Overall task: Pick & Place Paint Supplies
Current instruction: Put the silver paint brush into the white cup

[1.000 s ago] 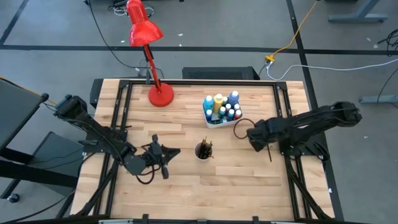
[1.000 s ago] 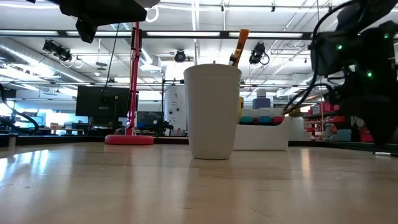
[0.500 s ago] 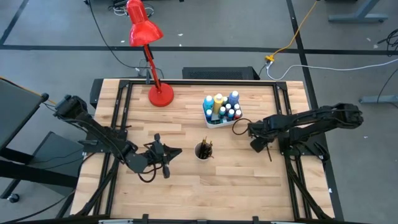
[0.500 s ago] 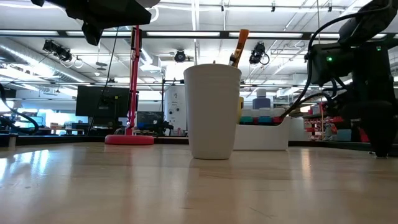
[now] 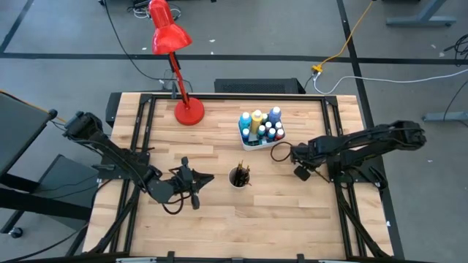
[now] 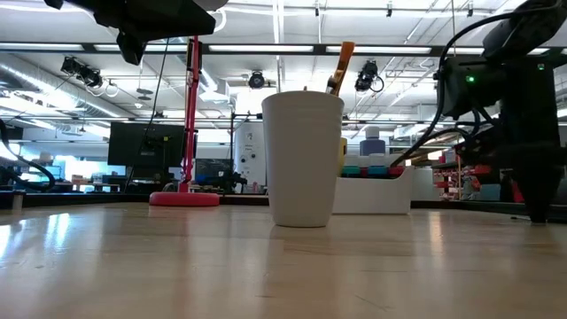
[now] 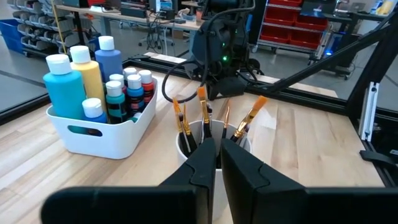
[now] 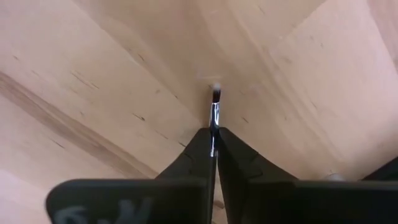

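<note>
Since the frames of a second ago, the right claw (image 5: 302,172) has shifted slightly toward the middle of the tabletop (image 5: 219,208) and turned, so that in the low view its dark body now stands narrower at the right edge; the left arm has barely moved. The right claw's fingers are pressed together on a thin brush (image 8: 214,109), whose metal ferrule and dark bristle tip stick out beyond the fingertips just above the bare wood. The rest of the handle can be made out in the high view. The left claw (image 5: 196,180) hovers just beside the white cup (image 5: 238,177), its fingers (image 7: 205,165) drawn nearly together with only a narrow slit between them and nothing in it. The cup stands upright near the tabletop's centre and holds several brushes (image 7: 203,115) with orange and dark bristle ends pointing up. Behind it, toward the far edge, the white tray (image 5: 255,142) carries the paint bottles (image 5: 257,123) packed upright: blue, teal, yellow and white-capped small ones. The red desk lamp (image 5: 189,111) stands on the far left part of the tabletop. The near half of the tabletop is open wood, and a wide free strip lies between cup and right claw.
</note>
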`<state>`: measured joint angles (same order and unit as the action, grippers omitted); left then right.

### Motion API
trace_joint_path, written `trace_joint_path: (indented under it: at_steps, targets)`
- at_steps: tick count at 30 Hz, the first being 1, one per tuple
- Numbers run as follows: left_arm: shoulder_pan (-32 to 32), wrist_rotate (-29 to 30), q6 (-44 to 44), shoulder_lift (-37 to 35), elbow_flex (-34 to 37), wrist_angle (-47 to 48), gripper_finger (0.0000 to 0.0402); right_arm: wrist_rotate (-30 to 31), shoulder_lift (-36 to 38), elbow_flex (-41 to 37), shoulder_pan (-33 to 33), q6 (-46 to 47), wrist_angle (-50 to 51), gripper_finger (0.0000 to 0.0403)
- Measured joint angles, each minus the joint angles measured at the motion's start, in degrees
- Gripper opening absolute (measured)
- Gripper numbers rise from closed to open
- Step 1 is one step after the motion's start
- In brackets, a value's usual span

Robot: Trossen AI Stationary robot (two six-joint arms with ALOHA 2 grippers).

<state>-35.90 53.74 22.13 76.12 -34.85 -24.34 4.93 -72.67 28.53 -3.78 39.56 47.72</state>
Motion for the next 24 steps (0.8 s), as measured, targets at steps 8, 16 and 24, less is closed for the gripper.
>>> trace_joint_path:
  at_steps: [8, 16, 24]
  targets:
    - [0.0, 0.1, 0.0, 0.0, 0.0, 0.0, 0.0034, -0.1, -0.3, 5.8, 4.3, -2.5, -7.4, 0.0005]
    - [0.0, 0.1, 0.0, 0.0, 0.0, 0.0, 0.0034, -2.7, -0.1, 11.4, 5.8, -7.5, -19.2, 0.0003]
    - [0.0, 0.0, 0.0, 0.0, 0.0, 0.0, 0.0034, -3.6, 0.0, 13.7, 7.0, -10.6, -20.4, 0.0003]
